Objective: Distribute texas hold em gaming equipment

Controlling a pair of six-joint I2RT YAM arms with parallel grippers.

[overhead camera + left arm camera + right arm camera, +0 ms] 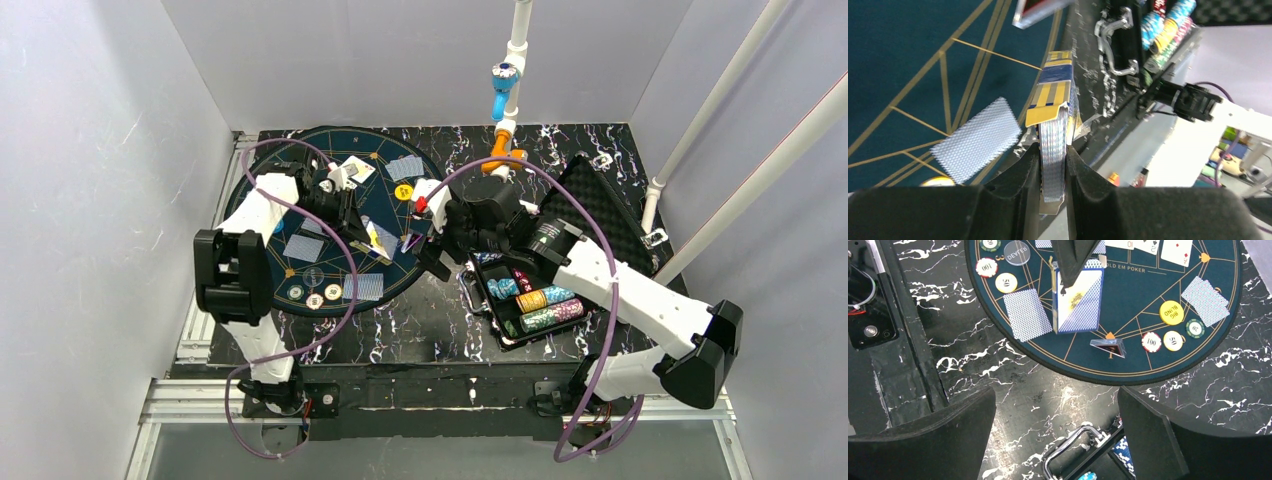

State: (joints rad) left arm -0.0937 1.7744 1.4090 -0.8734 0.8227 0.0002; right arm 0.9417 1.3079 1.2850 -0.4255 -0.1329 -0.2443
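Observation:
My left gripper (1053, 150) is shut on a deck of cards (1053, 125) in its blue and yellow box, held on edge over the near right part of the round teal poker mat (300, 215). From the right wrist view the box (1078, 300) is held upright above the mat (1128, 365) with face-down cards (1027, 315) beside it. Chips (1151, 341) and a yellow big blind disc (1171, 312) lie near the mat's edge. My right gripper (1058, 440) hangs open and empty over the marble table, just off the mat, above the case handle (1083, 440).
The open black case (600, 215) with rows of chips (545, 305) sits right of the mat. More chips (986, 267) and a clear dealer button (1016, 252) lie at the mat's left. Face-up cards (1148, 245) lie farther back. White walls enclose the table.

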